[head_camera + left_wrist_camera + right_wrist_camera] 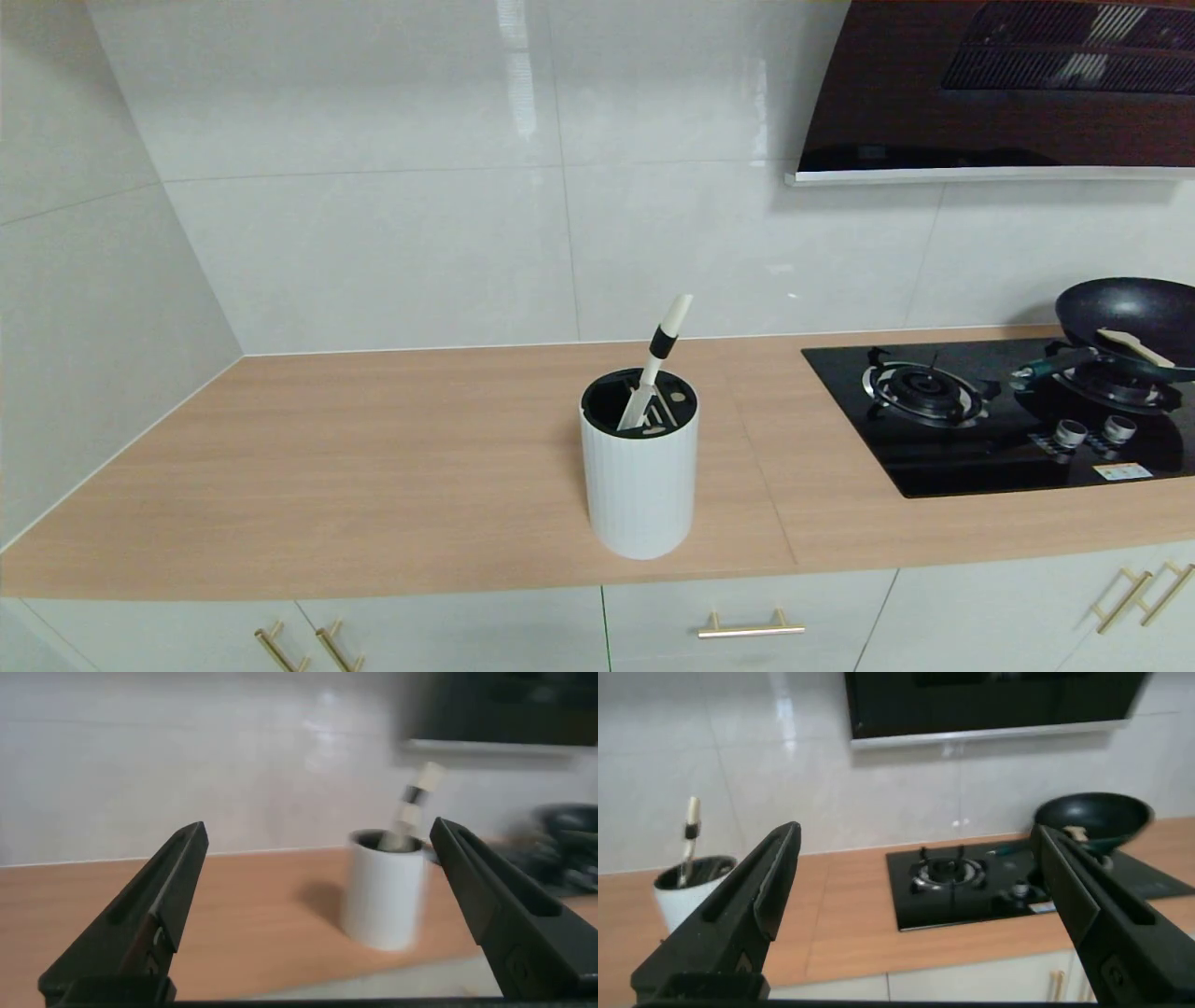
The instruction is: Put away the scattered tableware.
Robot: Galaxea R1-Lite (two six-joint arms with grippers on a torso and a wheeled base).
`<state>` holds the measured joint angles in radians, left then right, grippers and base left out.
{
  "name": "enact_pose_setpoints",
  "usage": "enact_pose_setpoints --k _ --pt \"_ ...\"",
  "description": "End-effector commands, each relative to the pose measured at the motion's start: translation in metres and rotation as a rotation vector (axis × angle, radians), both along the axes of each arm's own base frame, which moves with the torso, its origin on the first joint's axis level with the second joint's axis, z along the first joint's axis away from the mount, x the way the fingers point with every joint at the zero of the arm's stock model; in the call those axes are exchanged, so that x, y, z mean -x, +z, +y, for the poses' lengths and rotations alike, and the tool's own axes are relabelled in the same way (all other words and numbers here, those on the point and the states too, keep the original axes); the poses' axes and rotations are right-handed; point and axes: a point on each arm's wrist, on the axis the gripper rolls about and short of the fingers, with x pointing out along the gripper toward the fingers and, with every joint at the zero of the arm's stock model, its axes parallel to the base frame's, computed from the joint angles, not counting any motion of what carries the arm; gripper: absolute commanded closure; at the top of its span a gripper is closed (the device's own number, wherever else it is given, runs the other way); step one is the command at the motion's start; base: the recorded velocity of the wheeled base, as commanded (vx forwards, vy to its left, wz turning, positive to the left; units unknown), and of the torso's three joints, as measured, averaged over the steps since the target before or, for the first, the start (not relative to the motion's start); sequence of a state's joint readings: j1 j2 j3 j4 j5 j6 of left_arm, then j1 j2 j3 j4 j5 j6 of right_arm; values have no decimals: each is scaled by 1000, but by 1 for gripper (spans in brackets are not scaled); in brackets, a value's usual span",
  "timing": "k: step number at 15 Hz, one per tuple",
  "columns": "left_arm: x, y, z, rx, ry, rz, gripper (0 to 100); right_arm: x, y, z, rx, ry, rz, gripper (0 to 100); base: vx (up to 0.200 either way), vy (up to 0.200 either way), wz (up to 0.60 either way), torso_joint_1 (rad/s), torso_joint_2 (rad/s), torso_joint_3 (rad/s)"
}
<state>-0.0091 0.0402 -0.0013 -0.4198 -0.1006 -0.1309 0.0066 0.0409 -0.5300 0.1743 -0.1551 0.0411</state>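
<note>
Left hand, right hand: level, facing forward, released, empty. Knife: blade down in white holder, handle leaning up-right.

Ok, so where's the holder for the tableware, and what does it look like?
Find the long wooden counter under the white tiled wall. Left of the black stove, near the front edge, stands the holder. It is the only tall white ribbed cylinder, with a cream-handled utensil poking out at a slant.
</note>
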Motion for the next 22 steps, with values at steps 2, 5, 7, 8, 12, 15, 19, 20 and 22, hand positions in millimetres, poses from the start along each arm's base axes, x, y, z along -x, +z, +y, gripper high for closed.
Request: enact_pose_setpoints --k 2,5,7,8,12,15,19,20,22 --pt "2 -7 0 -16 30 12 0 -18 -34 -2 -35 -105 70 0 0 0 0 0 0 0" --pt "-2 -22 0 -132 64 161 0 -52 -82 -2 42 -130 93 0 0 0 0 0 0 0" --pt "-4 -32 0 -154 68 250 0 -58 -95 -2 89 -130 127 0 0 0 0 0 0 0" --pt "-4 -37 0 -154 76 301 0 -58 -95 -2 89 -126 127 0 0 0 0 0 0 0" --pt "-4 -44 1 -158 94 376 0 -61 -111 0 61 -36 270 0 0 0 0 0 0 0" --pt "-4 -44 1 -134 91 377 0 -61 -117 3 62 110 324 0 0 0 0 0 0 0" --pt "-4 -44 1 -131 91 377 0 -61 -117 3 99 106 324 0 0 0 0 0 0 0" --pt "-4 -44 1 -131 91 377 0 -61 -117 3 45 115 320 0 0 0 0 0 0 0" --pt "-4 -44 1 -131 91 377 0 -61 -117 3 48 114 321 0 0 0 0 0 0 0"
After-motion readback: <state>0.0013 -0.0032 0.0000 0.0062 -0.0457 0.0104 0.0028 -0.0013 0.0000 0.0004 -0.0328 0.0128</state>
